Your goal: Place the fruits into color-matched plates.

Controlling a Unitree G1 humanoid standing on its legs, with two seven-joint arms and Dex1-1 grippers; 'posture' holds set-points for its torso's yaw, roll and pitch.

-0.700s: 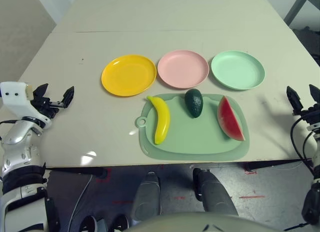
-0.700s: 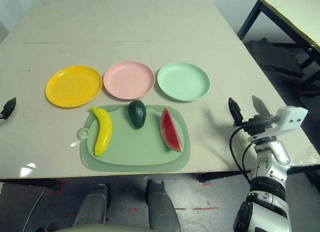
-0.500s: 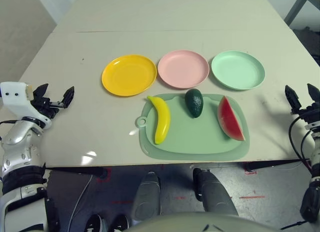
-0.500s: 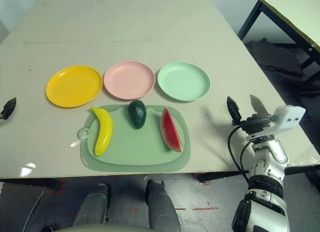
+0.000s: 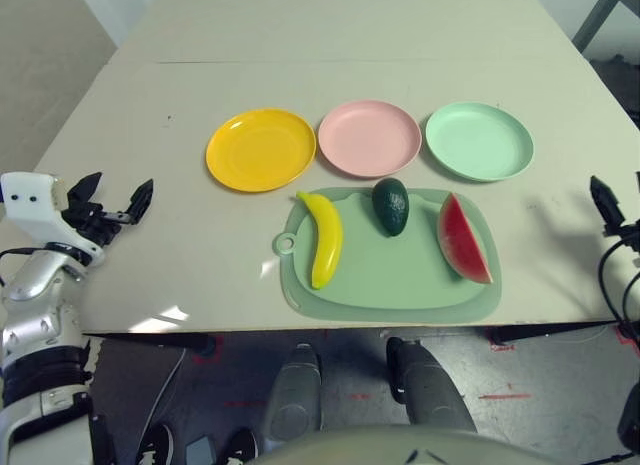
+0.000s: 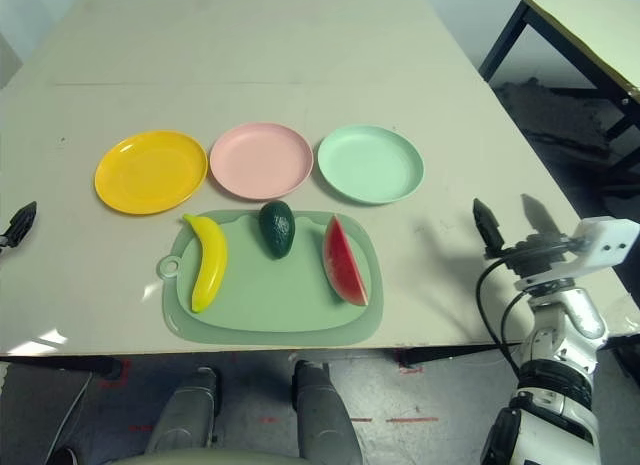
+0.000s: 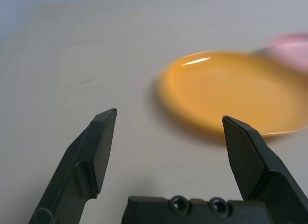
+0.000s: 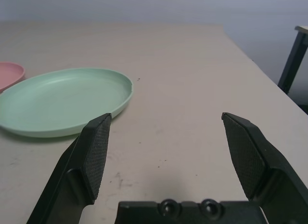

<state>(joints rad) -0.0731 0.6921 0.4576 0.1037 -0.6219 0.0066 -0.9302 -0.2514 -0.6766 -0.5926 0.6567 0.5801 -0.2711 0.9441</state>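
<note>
Over at the far left edge of the bench the left claw hovers with its two black fingers spread wide and nothing between them, pointing in toward the yellow plate. That plate is bare, and so are the pink plate beside it and the mint green plate at the end of the row.

All three fruits lie on the pale green cutting mat just in front of the plates. First comes the banana, long and curved. It looks like light, hard, glossy plastic, so I'd pinch it across the thick middle, where it shouldn't pivot or squirt out. Next is the dark avocado, small and rounded, probably the slipperiest. A grip across its widest part seems safest. Then comes the watermelon wedge, lying with its red face up. Its flat sides look like the best purchase, one finger on each face.

Out at the right edge the right claw also stands wide apart and empty, well clear of the mat.
</note>
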